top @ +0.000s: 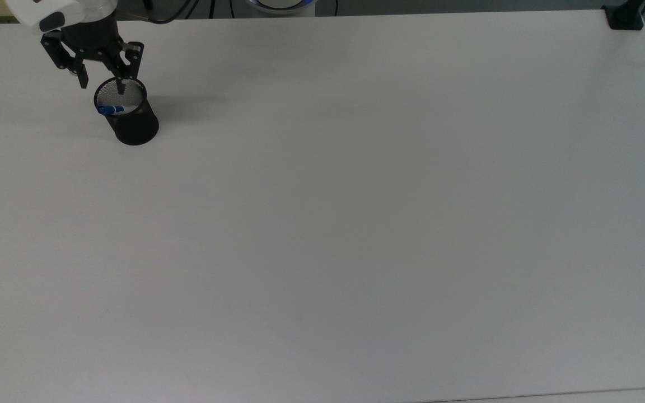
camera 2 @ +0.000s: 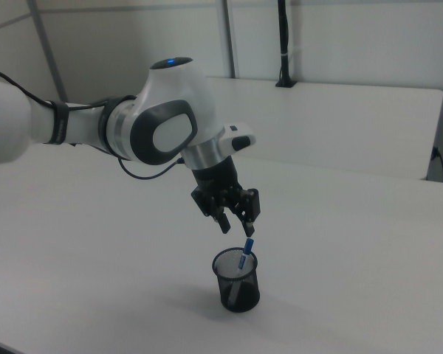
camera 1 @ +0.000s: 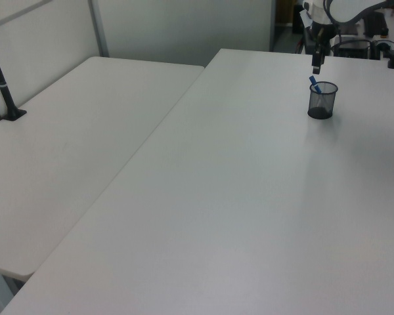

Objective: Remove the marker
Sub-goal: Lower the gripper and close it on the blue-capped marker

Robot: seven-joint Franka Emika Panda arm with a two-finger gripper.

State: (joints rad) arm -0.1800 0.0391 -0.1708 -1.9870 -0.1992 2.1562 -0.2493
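- The tabletop [top: 356, 224] is a broad, plain white surface; apart from the mesh cup, its visible stretch carries nothing.
- A black mesh cup [top: 130, 120] stands upright near the top view's upper left corner, casting a soft shadow toward the top view's right.
- The marker [top: 111, 109] leans inside the cup, its blue cap poking just over the rim; in the right view [camera 2: 246, 253] it tilts toward the end effector.
- The end effector [top: 102, 85] hangs just above the cup's mouth, its two fingers spread apart and gripping nothing. In the right view [camera 2: 237, 228] one fingertip sits close above the marker's cap.
- In the left view a second white table [camera 1: 65, 151] butts against the tabletop along a seam, with a pale partition wall [camera 1: 184, 29] behind.
- A black clamp mount [top: 625, 17] sits at the tabletop's far corner in the top view's upper right.
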